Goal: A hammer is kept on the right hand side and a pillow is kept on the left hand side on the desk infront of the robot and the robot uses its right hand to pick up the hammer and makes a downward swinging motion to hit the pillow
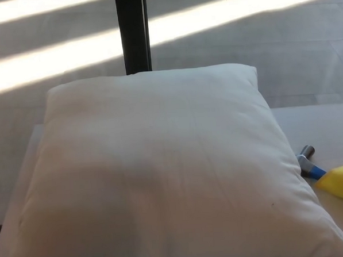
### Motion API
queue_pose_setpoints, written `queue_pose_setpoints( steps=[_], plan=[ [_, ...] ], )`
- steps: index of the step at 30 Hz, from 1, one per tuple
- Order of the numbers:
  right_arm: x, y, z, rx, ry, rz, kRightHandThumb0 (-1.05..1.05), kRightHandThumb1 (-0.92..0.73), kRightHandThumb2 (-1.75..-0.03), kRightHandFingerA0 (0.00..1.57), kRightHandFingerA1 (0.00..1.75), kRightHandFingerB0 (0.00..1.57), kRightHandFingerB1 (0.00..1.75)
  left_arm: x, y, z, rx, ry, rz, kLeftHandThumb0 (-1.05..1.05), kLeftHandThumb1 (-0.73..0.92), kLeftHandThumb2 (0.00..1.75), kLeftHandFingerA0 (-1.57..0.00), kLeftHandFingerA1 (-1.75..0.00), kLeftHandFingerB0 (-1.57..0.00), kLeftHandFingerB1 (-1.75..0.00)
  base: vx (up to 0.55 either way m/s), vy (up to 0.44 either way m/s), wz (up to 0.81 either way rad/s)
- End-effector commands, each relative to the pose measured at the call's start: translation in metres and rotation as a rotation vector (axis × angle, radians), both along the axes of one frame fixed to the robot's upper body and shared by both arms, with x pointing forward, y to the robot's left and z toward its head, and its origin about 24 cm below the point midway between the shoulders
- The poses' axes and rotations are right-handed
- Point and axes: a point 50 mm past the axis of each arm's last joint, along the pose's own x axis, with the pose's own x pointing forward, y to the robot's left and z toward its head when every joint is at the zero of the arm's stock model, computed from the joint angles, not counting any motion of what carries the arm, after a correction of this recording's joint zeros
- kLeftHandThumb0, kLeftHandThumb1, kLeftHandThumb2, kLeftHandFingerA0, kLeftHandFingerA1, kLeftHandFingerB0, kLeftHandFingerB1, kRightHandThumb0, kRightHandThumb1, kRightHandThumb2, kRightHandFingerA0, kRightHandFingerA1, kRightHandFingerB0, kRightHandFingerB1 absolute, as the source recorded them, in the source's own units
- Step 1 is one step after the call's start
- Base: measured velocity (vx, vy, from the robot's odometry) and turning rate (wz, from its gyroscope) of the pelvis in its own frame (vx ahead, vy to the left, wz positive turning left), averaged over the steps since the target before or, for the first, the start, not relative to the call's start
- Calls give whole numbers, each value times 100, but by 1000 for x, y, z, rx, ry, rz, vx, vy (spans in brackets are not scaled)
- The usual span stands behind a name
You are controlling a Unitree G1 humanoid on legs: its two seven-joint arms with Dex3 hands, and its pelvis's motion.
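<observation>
A large white pillow [162, 169] fills most of the head view and lies on the pale desk [321, 126]. At the pillow's right edge the hammer [326, 172] lies on the desk: a grey metal head, a blue neck and a yellow cloth-like cover over the handle that runs off the picture's right side. Part of the hammer is hidden behind the pillow's edge. Neither of my hands shows in this view.
A dark upright post [133, 32] stands behind the pillow. Beyond the desk is a grey floor [282, 48] crossed by bright bands of sunlight. A strip of bare desk shows to the right of the pillow.
</observation>
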Motion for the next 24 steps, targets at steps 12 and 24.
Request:
queue_pose_setpoints(
  steps=[12,24],
  plan=[
    [135,81,177,-584,-363,643,-76,-71,-62,5,26,9,23,-5,7,6,18,-44,31,-56,54,57,-64,-68,-81,-59,0,0,0],
    [168,152,151,-1021,167,1105,-97,-59,-101,5,30,12,26,-10,5,4,27,-19,-2,-58,58,59,-60,-67,-72,-54,0,0,0]
  ],
)
